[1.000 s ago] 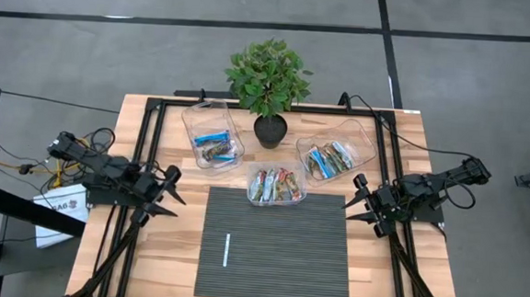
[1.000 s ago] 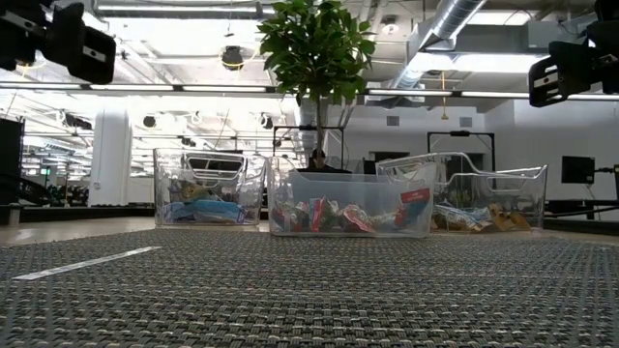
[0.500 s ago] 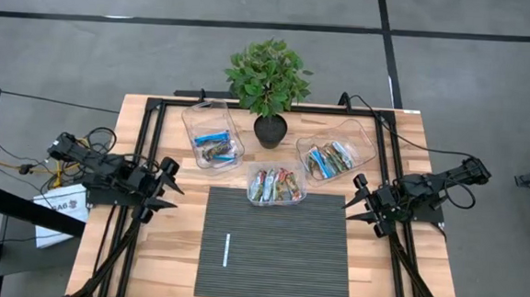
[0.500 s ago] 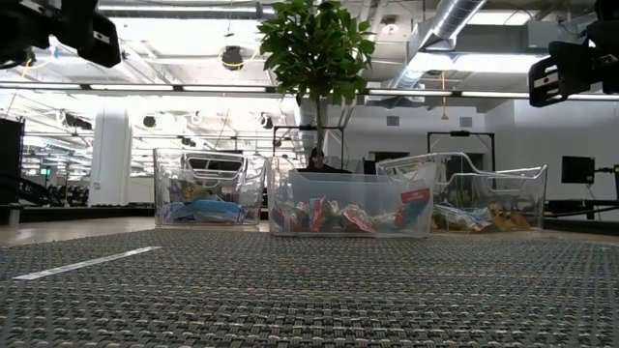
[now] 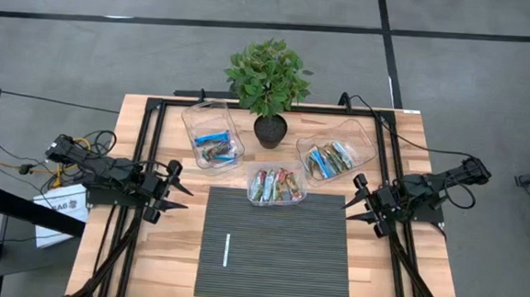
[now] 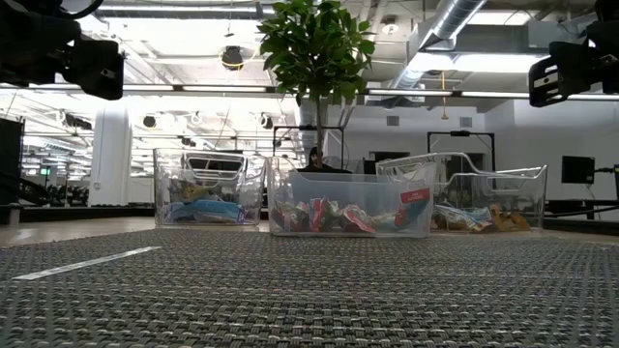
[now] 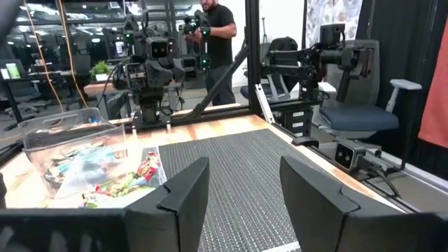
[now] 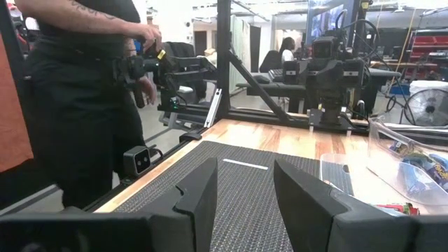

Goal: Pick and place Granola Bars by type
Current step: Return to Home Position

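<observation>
Granola Bars (image 5: 277, 184) are nowhere on the near ground: the dark ribbed mat (image 5: 277, 251) carries only a thin white stick (image 5: 226, 249). Level with the mat's far edge, the left gripper (image 5: 185, 197) and the right gripper (image 5: 349, 209) sit at opposite sides of the table (image 5: 174, 272), each pointing inward with fingers apart and nothing between them. Just beyond the mat, the middle tub (image 5: 275, 204) holds red-orange wrappers. Farther back, the left tub (image 5: 193, 116) shows blue ones among others, and the right tub (image 5: 362, 136) holds a mixed handful whose colours I cannot sort. A potted plant (image 5: 268, 75) stands between them. Sorting looks complete; only parking the arms seems left.
</observation>
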